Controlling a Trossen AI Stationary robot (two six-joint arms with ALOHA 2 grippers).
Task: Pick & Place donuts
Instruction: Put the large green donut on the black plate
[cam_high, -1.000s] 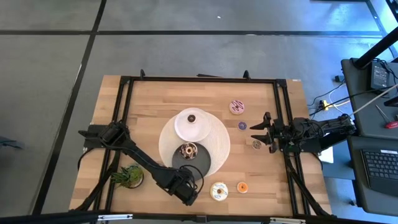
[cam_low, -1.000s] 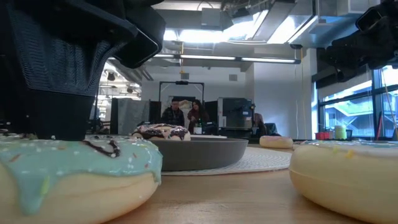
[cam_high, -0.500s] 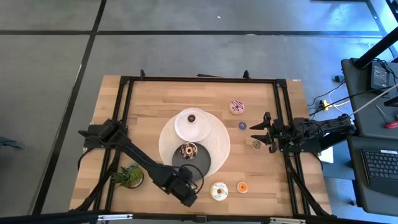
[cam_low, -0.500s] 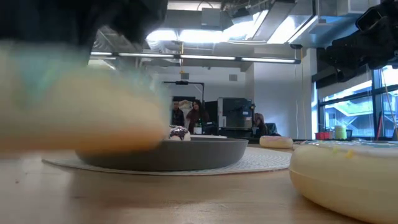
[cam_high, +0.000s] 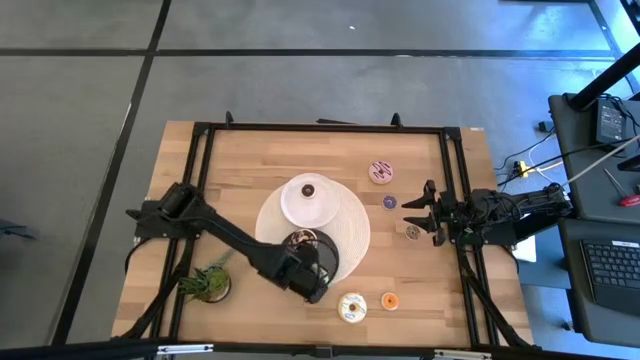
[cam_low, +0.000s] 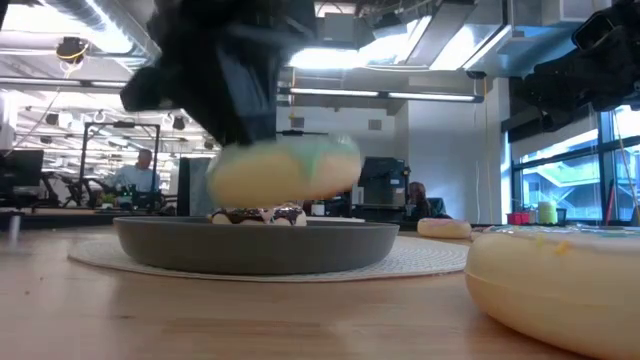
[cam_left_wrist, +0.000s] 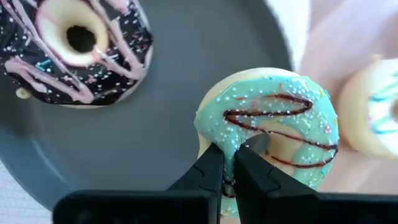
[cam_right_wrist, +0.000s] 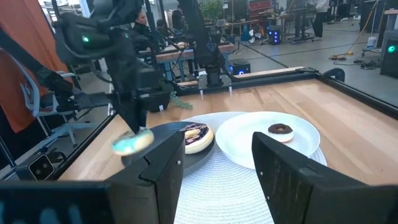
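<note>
My left gripper (cam_high: 310, 284) is shut on the green-iced donut (cam_left_wrist: 273, 134) and holds it above the near rim of the dark grey plate (cam_high: 328, 262). In the low view the green donut (cam_low: 285, 170) hangs in the air over that plate (cam_low: 255, 245). A chocolate-iced donut (cam_high: 303, 240) lies flat in the plate. The cream donut (cam_high: 352, 307) and a tiny orange one (cam_high: 390, 301) lie on the table near the near edge. My right gripper (cam_high: 420, 212) waits open at the table's right side. My left gripper pinches the green donut's ring (cam_left_wrist: 219, 140) from above, fingers pointing down. One finger (cam_left_wrist: 254, 149) seems to reach into the hole and the other (cam_left_wrist: 208, 165) stands outside the rim. The donut is lifted clear and hangs roughly level below the fingers.
A white plate (cam_high: 308, 205) with a tiny brown donut (cam_high: 308, 189) sits on a round woven mat (cam_high: 350, 225). The pink donut (cam_high: 381, 172), a purple one (cam_high: 389, 202) and a brown one (cam_high: 412, 232) lie toward the right. A potted plant (cam_high: 208, 283) stands near left.
My left gripper has risen from the table near the near edge and moved toward the far edge, over the dark grey plate. The green donut, which lay on the table, has come up with it and is lifted clear.
</note>
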